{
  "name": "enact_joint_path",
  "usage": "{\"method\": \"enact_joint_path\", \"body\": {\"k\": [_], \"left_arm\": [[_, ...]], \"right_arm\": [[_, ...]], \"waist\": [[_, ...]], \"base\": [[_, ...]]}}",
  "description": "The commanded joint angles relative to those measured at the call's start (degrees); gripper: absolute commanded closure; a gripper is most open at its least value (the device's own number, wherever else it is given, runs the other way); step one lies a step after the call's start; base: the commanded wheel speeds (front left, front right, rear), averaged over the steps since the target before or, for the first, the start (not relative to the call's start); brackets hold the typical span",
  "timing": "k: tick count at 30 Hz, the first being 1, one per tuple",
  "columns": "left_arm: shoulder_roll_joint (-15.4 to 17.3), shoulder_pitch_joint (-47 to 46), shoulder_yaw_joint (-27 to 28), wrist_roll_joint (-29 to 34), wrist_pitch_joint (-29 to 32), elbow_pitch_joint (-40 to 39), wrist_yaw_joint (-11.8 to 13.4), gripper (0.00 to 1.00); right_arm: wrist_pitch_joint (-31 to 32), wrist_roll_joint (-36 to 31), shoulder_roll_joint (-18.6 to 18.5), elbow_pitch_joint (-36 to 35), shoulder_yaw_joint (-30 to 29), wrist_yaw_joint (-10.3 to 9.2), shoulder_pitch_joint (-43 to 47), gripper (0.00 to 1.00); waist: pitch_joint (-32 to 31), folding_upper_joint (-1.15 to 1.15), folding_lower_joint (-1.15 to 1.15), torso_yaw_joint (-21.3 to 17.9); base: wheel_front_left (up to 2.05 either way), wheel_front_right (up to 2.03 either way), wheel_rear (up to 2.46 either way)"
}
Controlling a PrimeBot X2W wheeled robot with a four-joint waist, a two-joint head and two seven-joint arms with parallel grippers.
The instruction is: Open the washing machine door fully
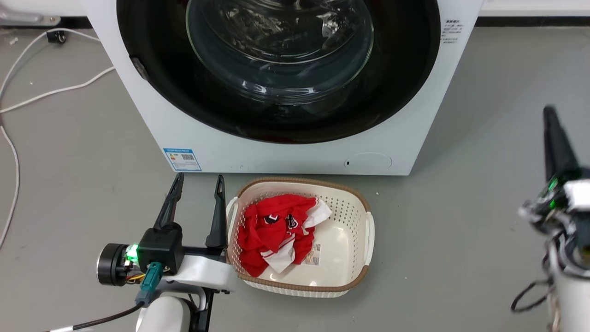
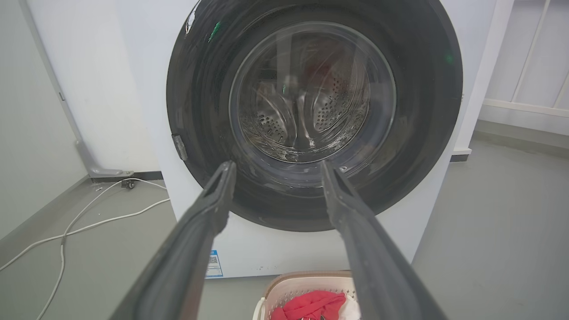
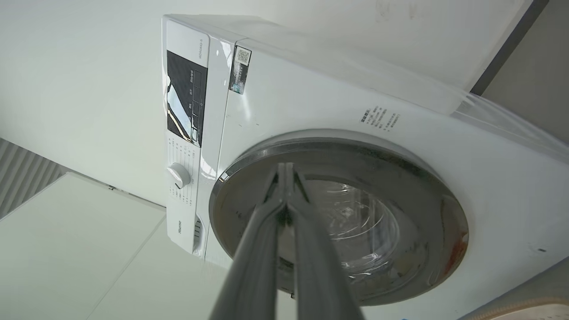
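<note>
Facing grey floor (image 1: 69, 193), washing machine door (image 1: 279, 50) sat flush; my left gripper (image 1: 200, 177) gaped wide, right gripper (image 3: 284, 169) pinched together, empty.

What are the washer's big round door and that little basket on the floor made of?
The washing machine door: a clear bulging bowl that looks like glass, judging by its sharp reflections, set in a glossy black rim, probably plastic. The basket: apparently cream moulded plastic, fairly matte, with rows of small holes and a brown woven-look trim.
</note>
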Motion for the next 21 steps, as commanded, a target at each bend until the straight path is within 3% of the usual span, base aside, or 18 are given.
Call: {"method": "enact_joint_path", "body": {"k": [1,9,16,21], "left_arm": [[-0.04,-0.59,0.02,-0.18,-0.15,-0.18,0.37,0.0],[-0.05,-2.65,-1.0,-0.58,-0.15,-0.81,1.29,0.0],[-0.05,-3.98,-1.81,-0.61,-0.15,-1.5,1.95,0.0],[-0.05,-5.32,-2.56,-0.62,-0.15,-2.25,2.42,0.0]], "right_arm": [[1.04,0.96,-0.95,0.76,-0.51,0.0,-2.49,1.0],[9.89,3.47,-7.36,10.18,-1.11,0.0,-19.52,1.0],[16.63,-2.42,-12.26,20.92,2.05,0.0,-35.33,1.0],[22.02,-8.07,-13.76,28.83,4.97,0.0,-46.17,1.0]], "waist": [[0.76,0.0,0.0,0.21],[3.94,0.0,0.0,1.31],[6.54,0.0,0.0,2.15],[9.04,0.0,0.0,2.82]], "base": [[0.0,0.0,0.0],[0.0,0.0,0.0],[0.0,0.0,0.0],[0.0,0.0,0.0]]}}
